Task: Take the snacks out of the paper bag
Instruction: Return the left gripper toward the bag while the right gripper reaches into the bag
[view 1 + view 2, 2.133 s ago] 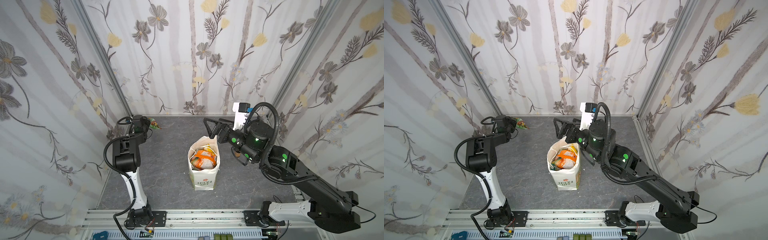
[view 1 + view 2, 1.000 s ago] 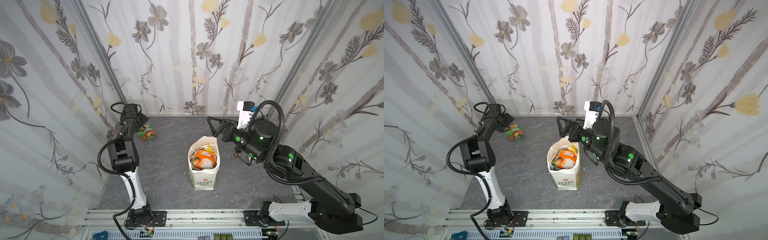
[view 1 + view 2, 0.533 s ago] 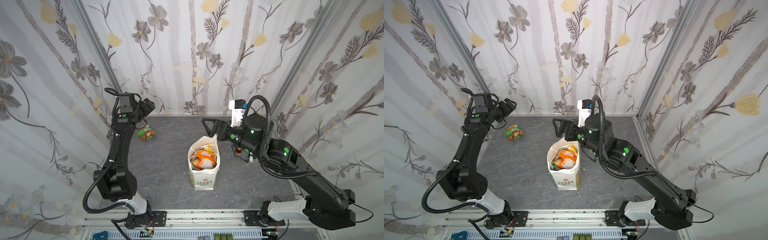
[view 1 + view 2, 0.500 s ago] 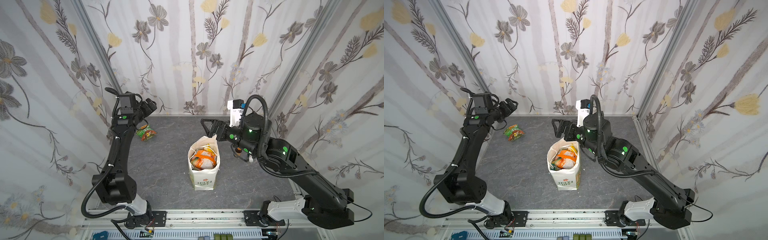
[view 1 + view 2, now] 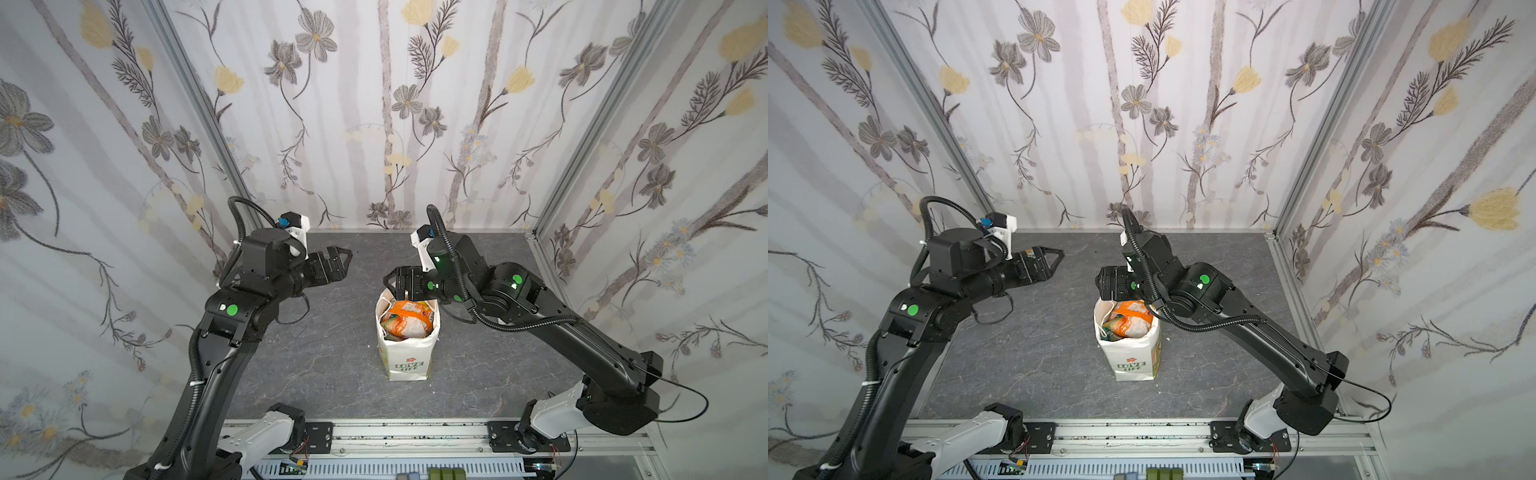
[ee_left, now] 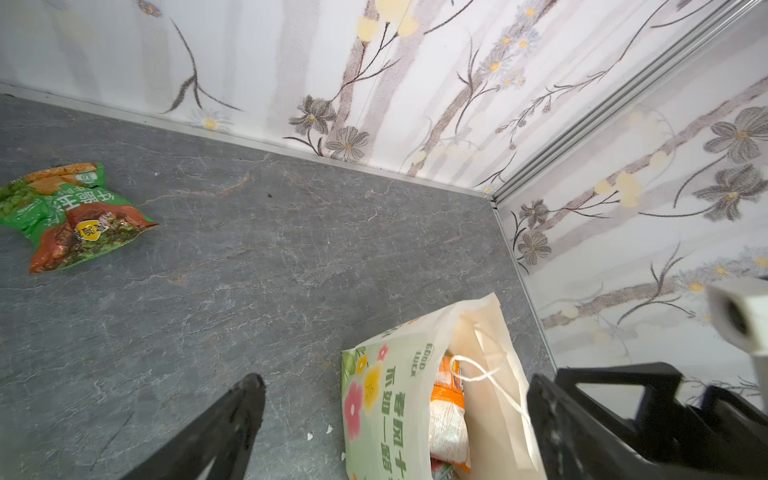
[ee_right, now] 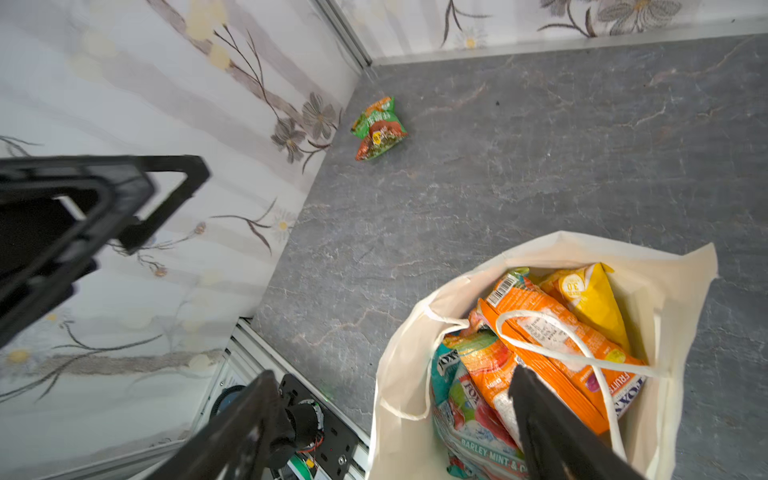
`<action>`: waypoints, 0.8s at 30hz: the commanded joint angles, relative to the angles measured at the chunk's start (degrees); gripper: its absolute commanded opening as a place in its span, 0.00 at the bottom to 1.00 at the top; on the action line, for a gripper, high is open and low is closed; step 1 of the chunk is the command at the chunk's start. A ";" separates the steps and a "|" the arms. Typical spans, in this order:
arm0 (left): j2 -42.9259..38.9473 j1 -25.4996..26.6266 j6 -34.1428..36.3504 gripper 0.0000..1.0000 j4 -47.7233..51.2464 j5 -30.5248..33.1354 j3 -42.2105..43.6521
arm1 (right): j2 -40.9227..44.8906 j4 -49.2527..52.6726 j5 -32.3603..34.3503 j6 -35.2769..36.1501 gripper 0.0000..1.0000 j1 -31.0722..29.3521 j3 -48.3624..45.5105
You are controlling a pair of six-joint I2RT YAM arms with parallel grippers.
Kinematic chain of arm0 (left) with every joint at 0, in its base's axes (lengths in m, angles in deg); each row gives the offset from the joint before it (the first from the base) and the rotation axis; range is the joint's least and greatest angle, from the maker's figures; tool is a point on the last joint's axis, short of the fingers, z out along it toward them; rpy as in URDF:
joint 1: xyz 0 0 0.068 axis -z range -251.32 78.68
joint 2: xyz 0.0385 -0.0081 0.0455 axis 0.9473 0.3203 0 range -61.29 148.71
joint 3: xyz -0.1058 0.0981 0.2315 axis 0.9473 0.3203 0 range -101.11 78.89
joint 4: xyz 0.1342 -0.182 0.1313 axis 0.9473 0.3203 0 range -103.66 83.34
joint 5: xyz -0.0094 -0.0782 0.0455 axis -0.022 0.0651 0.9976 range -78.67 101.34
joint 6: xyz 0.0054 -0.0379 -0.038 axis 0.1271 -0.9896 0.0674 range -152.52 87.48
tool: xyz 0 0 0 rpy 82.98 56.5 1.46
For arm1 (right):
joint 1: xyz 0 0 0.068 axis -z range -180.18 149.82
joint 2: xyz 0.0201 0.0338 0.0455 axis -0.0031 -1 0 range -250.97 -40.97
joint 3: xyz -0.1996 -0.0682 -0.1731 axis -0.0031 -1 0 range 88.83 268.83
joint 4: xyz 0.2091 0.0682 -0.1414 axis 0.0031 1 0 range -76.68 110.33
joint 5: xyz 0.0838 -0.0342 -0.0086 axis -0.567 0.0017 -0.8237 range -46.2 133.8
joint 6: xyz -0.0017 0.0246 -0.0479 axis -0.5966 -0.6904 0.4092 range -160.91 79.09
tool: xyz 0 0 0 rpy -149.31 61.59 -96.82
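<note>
Two black arms lean in over a grey, stone-patterned table [image 5: 332, 357] boxed in by flower-papered walls [image 5: 374, 104]. Farthest left, one of the snacks, a green packet [image 6: 70, 216] with a reddish-brown picture, lies flat on the table near the back-left corner, out of the bag and well apart from it. The right wrist view shows it [image 7: 378, 129] close to the foot of the wall, while in the top views the left arm [image 5: 232, 316] covers nearly all of it. The left hand [image 5: 343, 264] hangs in the air to the right of that packet and points toward the bag. It is released, its fingers [image 6: 237, 411] spread wide with nothing held. In the middle of the table the white paper bag [image 5: 409, 368] stands upright with its mouth open and "LOVE LIFE" on its front, seen in both top views [image 5: 1133, 368]. More snacks sit inside: an orange packet [image 7: 561, 336] on top, a yellow packet [image 7: 590, 299] beside it, and a teal packet [image 7: 444, 365] reading "FOX'S" lower down. A white string handle [image 7: 540, 318] droops inward and loops across the orange packet, lying between it and the hand above. The right hand [image 5: 395, 291] hovers at the bag's back rim, also released. One finger [image 7: 548, 419] is over the orange packet and its partner is outside the bag, with the paper wall between them. How many packets lie deeper cannot be told.
</note>
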 commanded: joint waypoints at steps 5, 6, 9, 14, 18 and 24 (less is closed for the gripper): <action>-6.24 1.23 3.29 1.00 13.23 -3.99 -2.76 | -4.63 2.39 -1.38 -1.83 0.64 0.48 0.22; -7.01 1.26 5.00 1.00 14.91 -4.90 -2.86 | -5.40 2.57 -1.27 -2.00 0.59 0.59 0.14; -8.01 1.25 13.03 1.00 20.25 -8.49 -2.77 | -7.80 2.82 -0.30 -2.33 0.48 1.18 -1.34; -7.03 1.27 18.34 1.00 23.92 -10.29 -4.75 | -9.33 5.00 3.48 -3.96 0.40 1.66 -2.98; -5.92 1.26 18.24 1.00 20.47 -11.94 -3.63 | -9.75 4.99 5.28 -4.32 0.42 2.34 -5.60; -3.68 1.25 19.75 1.00 18.42 -11.34 -4.34 | -12.95 5.50 10.32 -5.76 0.49 2.70 -5.60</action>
